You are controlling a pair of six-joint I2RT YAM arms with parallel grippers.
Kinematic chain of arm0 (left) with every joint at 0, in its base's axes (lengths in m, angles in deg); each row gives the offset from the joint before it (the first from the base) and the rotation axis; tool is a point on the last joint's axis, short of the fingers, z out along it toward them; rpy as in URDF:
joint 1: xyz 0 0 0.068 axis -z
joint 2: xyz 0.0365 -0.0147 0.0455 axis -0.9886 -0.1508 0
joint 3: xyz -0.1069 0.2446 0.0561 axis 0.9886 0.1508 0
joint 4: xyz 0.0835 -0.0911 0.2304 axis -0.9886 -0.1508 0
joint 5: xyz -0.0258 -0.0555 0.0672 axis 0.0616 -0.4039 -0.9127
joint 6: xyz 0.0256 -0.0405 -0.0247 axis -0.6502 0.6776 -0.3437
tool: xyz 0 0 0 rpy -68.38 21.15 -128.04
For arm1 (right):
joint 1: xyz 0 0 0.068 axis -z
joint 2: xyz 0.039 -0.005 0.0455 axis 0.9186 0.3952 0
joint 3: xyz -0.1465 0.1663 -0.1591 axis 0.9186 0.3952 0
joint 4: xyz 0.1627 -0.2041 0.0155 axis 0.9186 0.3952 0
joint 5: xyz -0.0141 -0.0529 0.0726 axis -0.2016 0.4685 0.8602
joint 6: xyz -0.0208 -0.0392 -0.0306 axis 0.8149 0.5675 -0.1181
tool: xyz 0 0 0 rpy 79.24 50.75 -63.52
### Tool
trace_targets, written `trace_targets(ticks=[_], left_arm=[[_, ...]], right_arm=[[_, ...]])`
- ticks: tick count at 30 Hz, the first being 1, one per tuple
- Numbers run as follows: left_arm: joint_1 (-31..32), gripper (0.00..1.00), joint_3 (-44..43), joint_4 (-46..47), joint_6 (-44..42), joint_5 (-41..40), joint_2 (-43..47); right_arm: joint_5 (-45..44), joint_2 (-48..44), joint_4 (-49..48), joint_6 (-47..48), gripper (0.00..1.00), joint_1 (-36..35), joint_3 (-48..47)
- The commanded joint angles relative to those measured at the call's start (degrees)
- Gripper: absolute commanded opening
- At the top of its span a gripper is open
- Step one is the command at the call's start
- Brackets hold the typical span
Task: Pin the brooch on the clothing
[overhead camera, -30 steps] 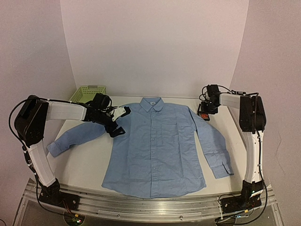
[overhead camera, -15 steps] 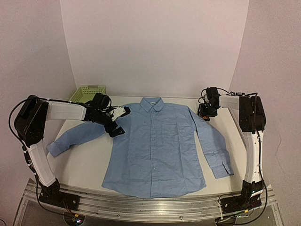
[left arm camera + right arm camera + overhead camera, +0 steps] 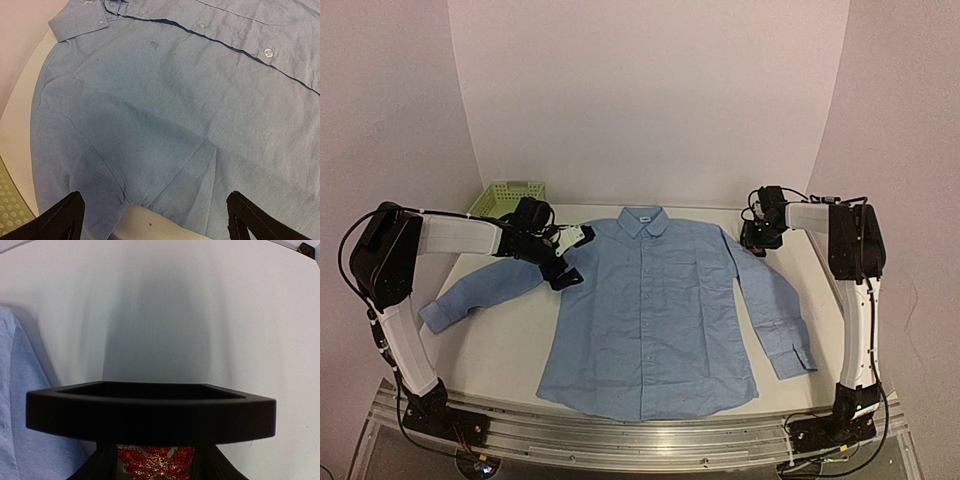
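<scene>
The tiny orange-red brooch, glittery and veined like a leaf, shows only as a sliver in the right wrist view. It sits just under the near wall of a small black-framed square box, close to the far right corner of the white desk. I cannot tell whether it rests in the box or is already lifted. The right gripper is down at that box, and it is about half open. The step in hand looks like fetching the brooch. Next it likely needs a sure pinch on a small, hard, jagged ornament, then a carry to the light blue woven button-up shirt. The shirt is spread flat mid-desk, its collar toward the far edge. The left gripper hangs wide open and empty over softly creased cloth at the sleeve seam.
</scene>
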Motion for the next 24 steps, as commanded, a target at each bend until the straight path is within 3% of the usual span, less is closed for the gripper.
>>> trace_targets(ticks=[1,13,24], left_arm=[[-0.51,1.0,-2.11,1.64,-0.69,0.06,-0.55],[-0.83,1.0,-1.97,1.58,-0.88,0.05,-0.73],[-1.05,0.99,-1.87,1.6,-0.88,0.4,-0.48]], right_arm=[[1.14,-0.12,0.88,0.37,0.53,-0.34,0.28],[-2.55,0.28,0.82,0.04,0.37,-0.34,0.34],[-0.51,-3.71,0.72,-2.0,0.33,-0.34,-2.78]])
